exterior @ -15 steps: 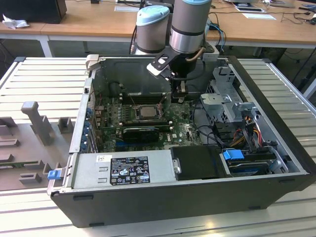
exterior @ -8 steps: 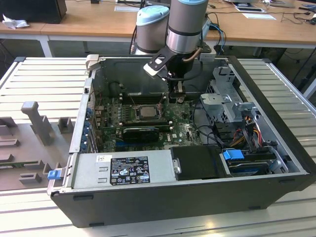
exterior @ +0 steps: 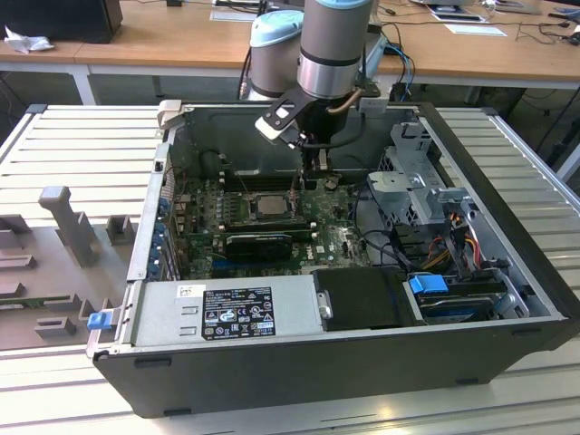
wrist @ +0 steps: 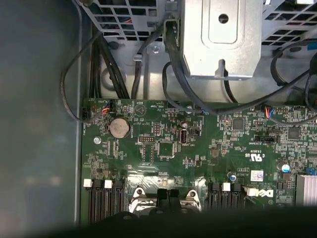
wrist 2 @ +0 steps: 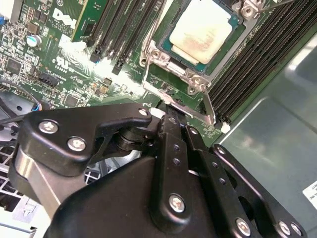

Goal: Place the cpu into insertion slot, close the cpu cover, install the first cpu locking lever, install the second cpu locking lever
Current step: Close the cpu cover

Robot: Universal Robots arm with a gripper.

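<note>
The arm (exterior: 335, 41) reaches down into the open steel case (exterior: 507, 272), which sits on a ribbed metal tabletop (exterior: 82, 145). The black tool (exterior: 315, 168) hangs low over the green board (exterior: 335, 240), just beside the slot toward the exterior view's right.

In the second wrist view the cpu (wrist 2: 203, 29) is seated in the slot (wrist 2: 236, 14). It is a flat square with a pale, faintly smudged silver-beige top and a thin green edge. The cover (wrist 2: 158, 57), a thin metal frame held by round screw heads, stands raised open on the socket's side by the tool, and the chip lies uncovered. A slim, shiny wire lever (wrist 2: 207, 106) runs along the near side of the socket, right by the tool's tip (wrist 2: 170, 119). I cannot tell whether they touch. Long black ribbed memory slots (wrist 2: 257, 54) flank the socket on both sides.

In the first wrist view the two matte black fingertips (wrist: 161, 194) sit pressed together side by side, with only a hairline seam between them. I cannot tell whether anything thin is pinched there. Bright metal socket corners (wrist: 136, 196) gleam on either side of them. Further out on the board lie a round silver coin cell (wrist: 119, 128), looping black cables (wrist: 173, 74) and a folded grey sheet-metal bracket (wrist: 223, 39).
</note>
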